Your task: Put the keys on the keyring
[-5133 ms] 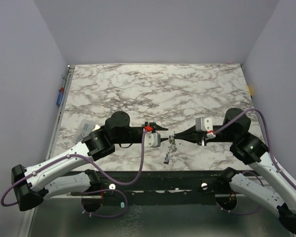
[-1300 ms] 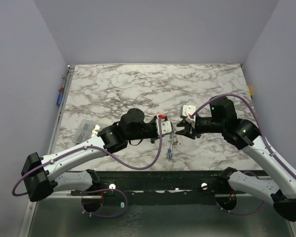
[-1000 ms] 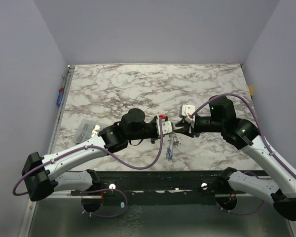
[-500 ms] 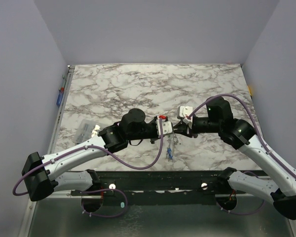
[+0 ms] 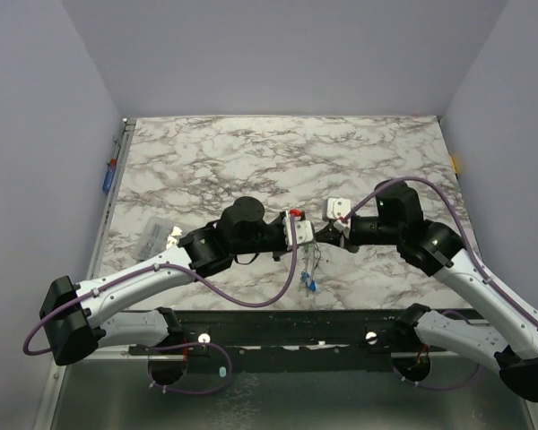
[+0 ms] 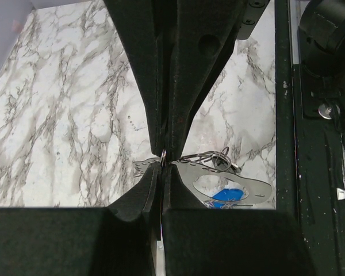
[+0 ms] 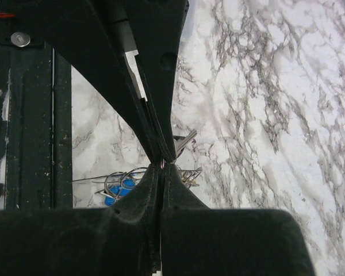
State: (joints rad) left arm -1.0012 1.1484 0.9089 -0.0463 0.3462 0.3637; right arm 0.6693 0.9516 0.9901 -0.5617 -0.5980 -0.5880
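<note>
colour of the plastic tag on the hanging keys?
Blue. The tag shows best in the left wrist view.

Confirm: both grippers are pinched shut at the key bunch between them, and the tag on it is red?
Not red: the tag is blue, as the left wrist view shows. The rest holds: left gripper and right gripper are both pinched shut at the key bunch.

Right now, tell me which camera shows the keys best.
Left wrist: the keys sit close, blade and blue tag clear. Right wrist shows them partly hidden behind its fingers; the top view, only a tiny cluster.
</note>
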